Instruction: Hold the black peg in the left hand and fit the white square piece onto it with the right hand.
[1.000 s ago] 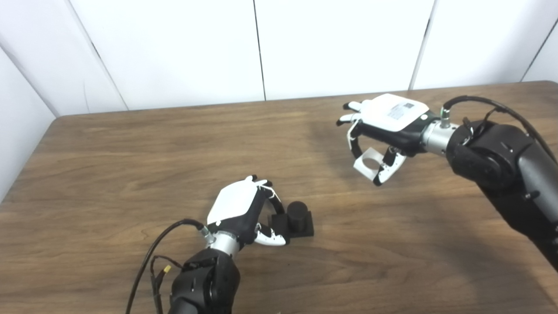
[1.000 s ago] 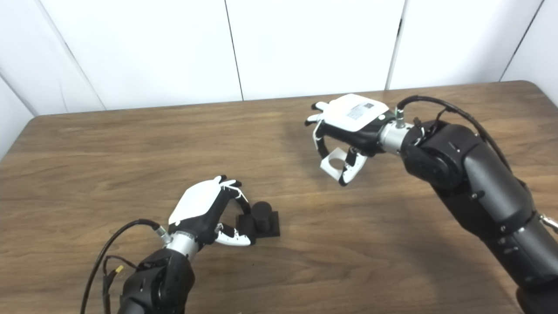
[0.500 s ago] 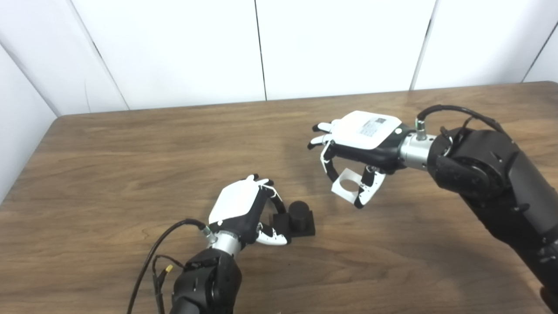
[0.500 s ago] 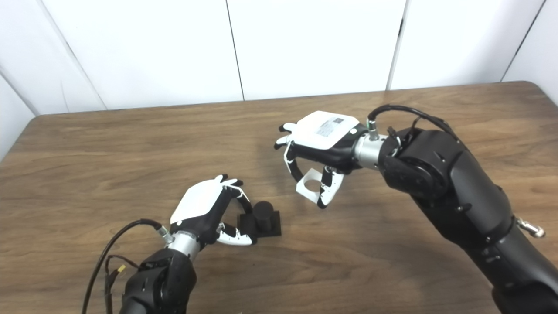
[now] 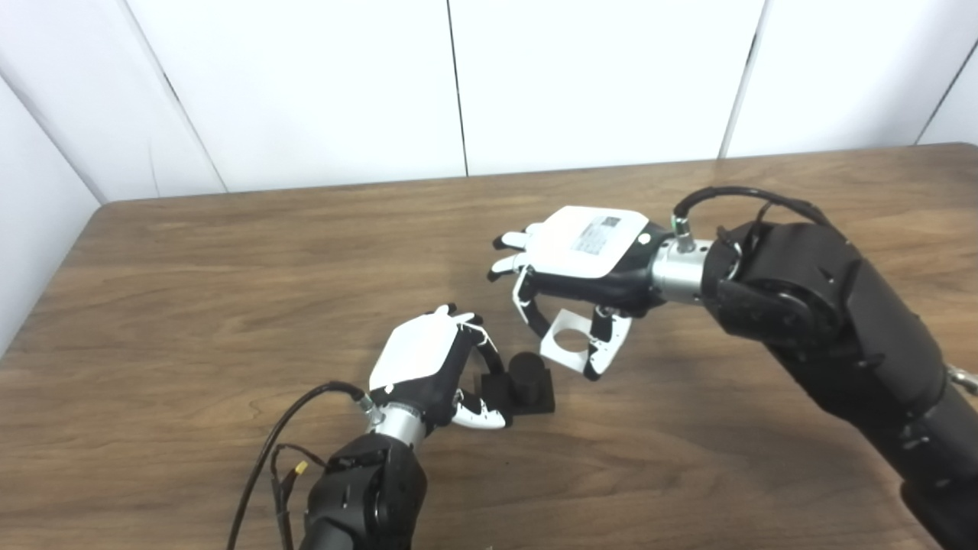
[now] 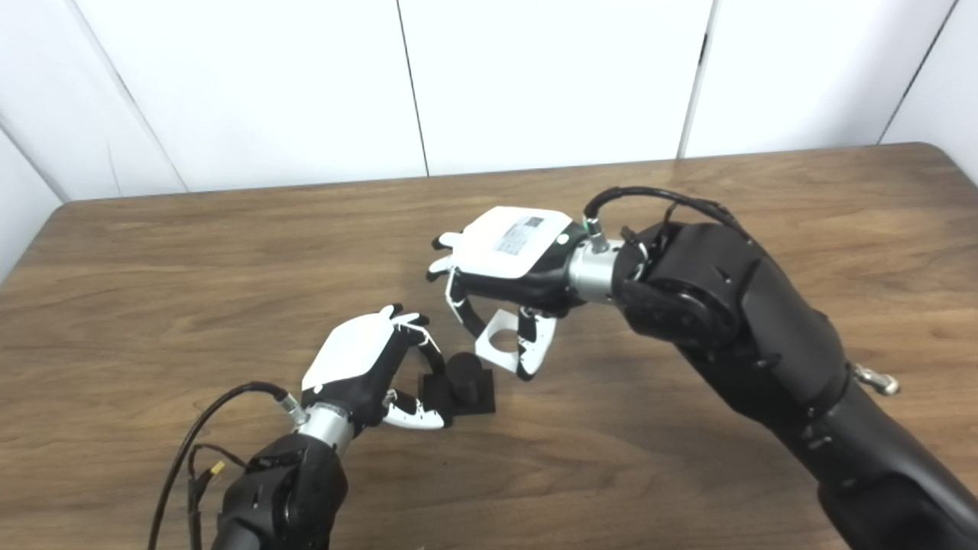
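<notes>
We note left hand (image 5: 424, 363) gripping square base of black peg (image 5: 526, 376); peg stands upright on surface (image 5: 191, 290), near middle, toward front edge. Fingers wrap base's left side, thumb along its front. We see right hand (image 5: 581, 260) closed on white square piece (image 5: 569, 345), pinched between fingers and thumb, round hole visible. Piece hangs tilted above surface, just right of peg and slightly higher, apparently not touching it. Piece not yet on peg. Right arm comes in from right edge.
</notes>
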You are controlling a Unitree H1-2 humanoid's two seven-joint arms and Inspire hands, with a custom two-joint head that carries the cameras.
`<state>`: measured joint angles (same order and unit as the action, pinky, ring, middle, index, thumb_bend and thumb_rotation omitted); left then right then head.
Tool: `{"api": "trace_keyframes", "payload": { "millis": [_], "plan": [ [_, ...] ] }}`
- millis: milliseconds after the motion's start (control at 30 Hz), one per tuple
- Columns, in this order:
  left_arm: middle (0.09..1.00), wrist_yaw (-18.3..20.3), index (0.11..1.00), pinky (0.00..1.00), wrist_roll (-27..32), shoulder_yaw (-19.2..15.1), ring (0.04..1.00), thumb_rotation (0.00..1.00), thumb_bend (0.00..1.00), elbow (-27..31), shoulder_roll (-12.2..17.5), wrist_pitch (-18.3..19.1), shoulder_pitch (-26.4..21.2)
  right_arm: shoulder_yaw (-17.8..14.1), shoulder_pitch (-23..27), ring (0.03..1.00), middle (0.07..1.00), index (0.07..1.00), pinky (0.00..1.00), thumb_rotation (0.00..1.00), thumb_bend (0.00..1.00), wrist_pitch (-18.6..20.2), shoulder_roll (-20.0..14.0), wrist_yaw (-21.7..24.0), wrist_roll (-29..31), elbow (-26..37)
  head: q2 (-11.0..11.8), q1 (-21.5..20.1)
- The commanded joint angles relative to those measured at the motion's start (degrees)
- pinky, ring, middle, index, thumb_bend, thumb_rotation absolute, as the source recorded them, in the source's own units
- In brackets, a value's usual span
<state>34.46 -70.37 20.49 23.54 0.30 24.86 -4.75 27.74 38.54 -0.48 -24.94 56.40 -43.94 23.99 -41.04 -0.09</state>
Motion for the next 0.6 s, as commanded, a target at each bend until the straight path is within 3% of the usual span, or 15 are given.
{"api": "trace_keyframes", "payload": {
  "millis": [0,567],
  "plan": [
    [0.900,-0.6,0.487,1.00,-0.5,0.8,1.000,0.06,0.52,-0.8,-0.6,-0.8,-1.1,-0.3,3.6,1.000,0.913,0.492,0.96,0.14,0.52,-1.1,0.7,-0.4,-0.5,1.3,0.0,0.1],
    [0.902,-1.3,0.485,1.00,-0.2,1.0,1.000,0.05,0.52,-1.4,-1.1,-0.6,-1.2,1.1,5.3,1.000,0.922,0.490,0.94,0.14,0.52,-1.9,4.3,-0.6,-0.6,-0.5,0.1,0.5]
  ]
}}
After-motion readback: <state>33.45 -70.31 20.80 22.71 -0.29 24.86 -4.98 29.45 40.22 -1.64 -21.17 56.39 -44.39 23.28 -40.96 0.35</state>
